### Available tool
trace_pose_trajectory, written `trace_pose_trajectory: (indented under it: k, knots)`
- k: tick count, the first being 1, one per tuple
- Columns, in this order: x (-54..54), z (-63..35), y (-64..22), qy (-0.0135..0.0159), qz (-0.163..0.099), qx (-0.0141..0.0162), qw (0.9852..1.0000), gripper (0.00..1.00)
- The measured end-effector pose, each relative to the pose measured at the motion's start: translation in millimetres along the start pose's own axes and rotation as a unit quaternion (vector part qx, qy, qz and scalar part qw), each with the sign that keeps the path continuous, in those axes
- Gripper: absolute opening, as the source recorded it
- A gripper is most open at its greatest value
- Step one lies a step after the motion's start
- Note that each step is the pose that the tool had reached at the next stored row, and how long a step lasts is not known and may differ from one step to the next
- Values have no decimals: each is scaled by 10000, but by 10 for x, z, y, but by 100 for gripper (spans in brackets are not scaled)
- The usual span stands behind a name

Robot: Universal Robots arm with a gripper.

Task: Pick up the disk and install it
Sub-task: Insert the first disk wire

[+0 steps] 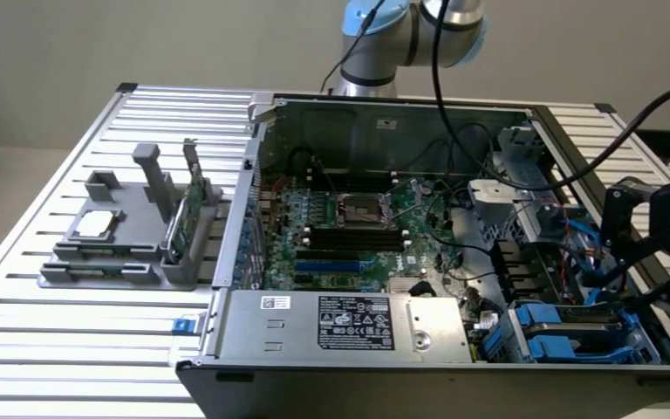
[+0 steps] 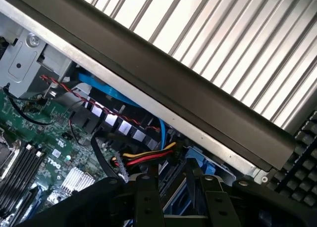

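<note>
Slatted metal table [image 1: 67, 349] is carrying an open case [image 1: 428, 393], motherboard [image 2: 64, 138] marked DELL, gripper [image 2: 179, 200] hovering over it, part open and holding nothing.

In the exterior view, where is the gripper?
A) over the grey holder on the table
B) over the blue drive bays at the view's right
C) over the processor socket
B: the gripper hangs over the blue drive bays, at the exterior view's right.

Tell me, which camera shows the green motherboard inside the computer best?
The exterior view: the motherboard lies nearly whole in the open case, its socket and slots plain. The wrist view catches a corner of the motherboard, beside cables.
</note>
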State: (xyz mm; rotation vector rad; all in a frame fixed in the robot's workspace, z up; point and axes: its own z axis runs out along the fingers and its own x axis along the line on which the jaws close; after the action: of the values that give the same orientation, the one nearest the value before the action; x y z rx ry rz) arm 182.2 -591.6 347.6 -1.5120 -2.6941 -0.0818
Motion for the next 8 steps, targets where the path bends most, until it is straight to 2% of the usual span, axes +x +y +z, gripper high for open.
trace_pose_trajectory:
  k: [8]
  knots:
    - [0,26,-13,21,243,21,9997,36]
